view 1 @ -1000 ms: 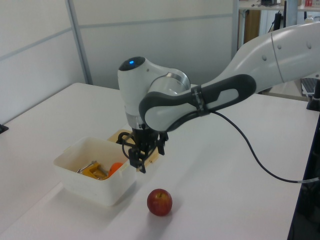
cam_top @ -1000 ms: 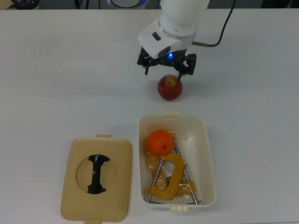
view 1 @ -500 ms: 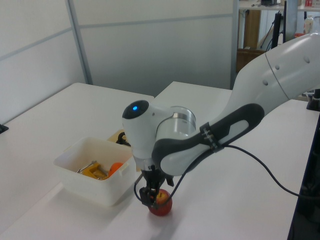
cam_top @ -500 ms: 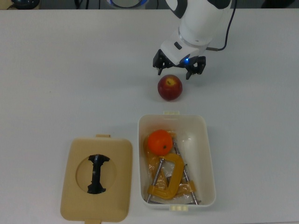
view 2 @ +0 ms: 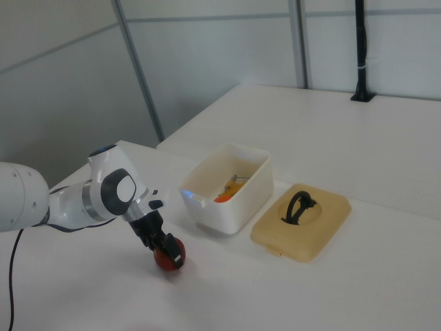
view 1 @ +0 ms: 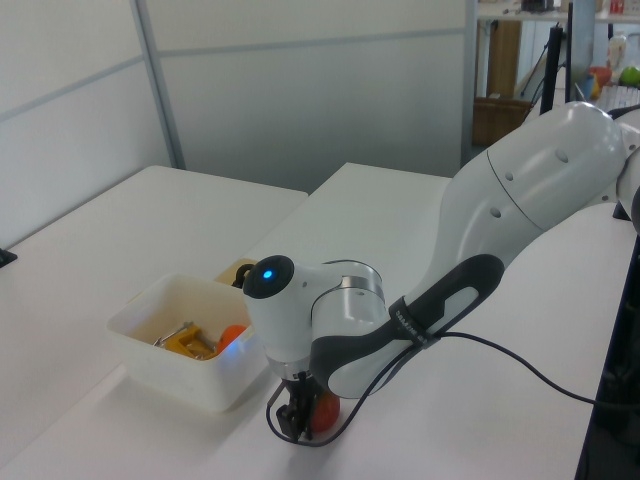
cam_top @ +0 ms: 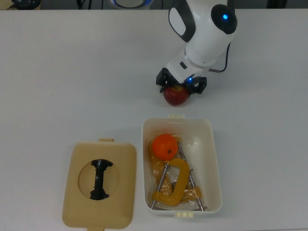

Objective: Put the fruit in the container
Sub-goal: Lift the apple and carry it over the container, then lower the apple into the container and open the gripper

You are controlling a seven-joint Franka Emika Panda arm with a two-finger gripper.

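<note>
Apple [cam_top: 176, 96] on the desk [cam_top: 72, 72] just outside the tub's [cam_top: 215, 163] far end, gripper [cam_top: 180, 86] spread astride it; firm, smooth, round, likely slippery, so pinch across its widest middle.

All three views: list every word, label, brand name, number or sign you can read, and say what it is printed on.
None can be read. The arm, the white container, the tan lid and the table show no print in any view. The blue dot on the arm is only a light.
</note>
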